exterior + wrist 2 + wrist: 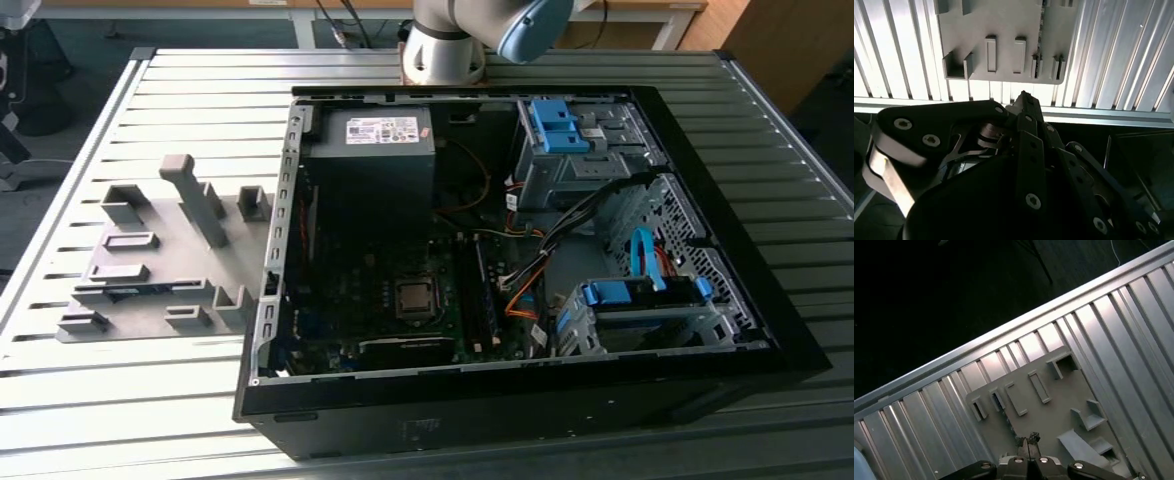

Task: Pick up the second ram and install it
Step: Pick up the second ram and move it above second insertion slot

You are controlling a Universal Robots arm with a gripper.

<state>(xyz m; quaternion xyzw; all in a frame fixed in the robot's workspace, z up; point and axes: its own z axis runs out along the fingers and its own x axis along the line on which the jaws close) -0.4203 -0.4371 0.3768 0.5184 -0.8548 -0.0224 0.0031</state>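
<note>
Standing on edge in a grey fixture (158,262), the ram (1041,35) reads as a thin dark strip running between the fixture's raised blocks. In the exterior view the ram (134,290) lies along the fixture's near part, outside the case (534,410) and just beside its wall on the exterior view's left. Nothing grips it.

The jaws are closed, tips drawn together with nothing between them. In the first wrist view the fingertips (1022,442) appear over the plate close to the ram's line without touching it; in the second they show just past the plate's edge.

The fixture (1054,410) rests flat on the slatted metal desk (200,80). The case lies on its side on the same desk, open side up. Inside it are the motherboard (387,270), a power supply (380,140) at the far end, and blue-tabbed drive cages (627,305) on the exterior view's right. The arm (447,40) stands beyond the far end of the case.
</note>
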